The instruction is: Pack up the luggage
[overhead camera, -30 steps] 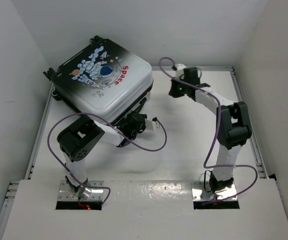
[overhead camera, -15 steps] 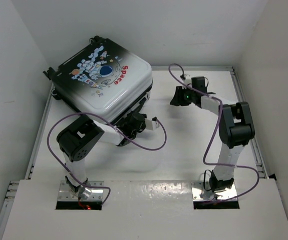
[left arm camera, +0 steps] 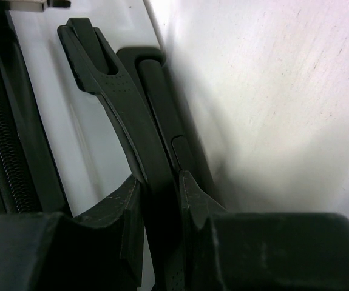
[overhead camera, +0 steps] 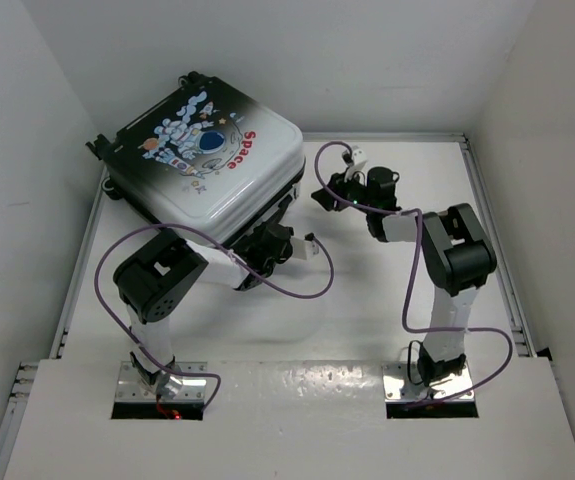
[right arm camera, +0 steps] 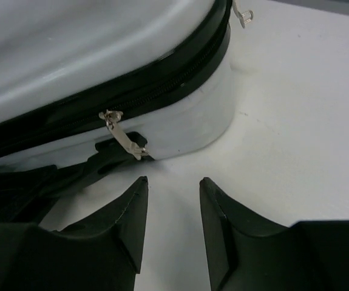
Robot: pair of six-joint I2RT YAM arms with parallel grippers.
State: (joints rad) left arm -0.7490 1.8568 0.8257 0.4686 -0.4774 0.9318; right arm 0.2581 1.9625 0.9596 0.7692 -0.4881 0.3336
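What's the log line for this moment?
luggage: closed | left claw: shut on handle | right claw: open, empty, facing zipper pull

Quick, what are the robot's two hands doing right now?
Left gripper: closed on the black handle of the luggage.
Right gripper: open, holding nothing, facing a zipper pull.

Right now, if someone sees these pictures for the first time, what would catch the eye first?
The suitcase, closed, with its astronaut print and the red word "Space", fills the far left of the table. At its near edge the left fingers are shut on the black handle. The right fingers stand open just before a metal zipper pull on the suitcase's side.
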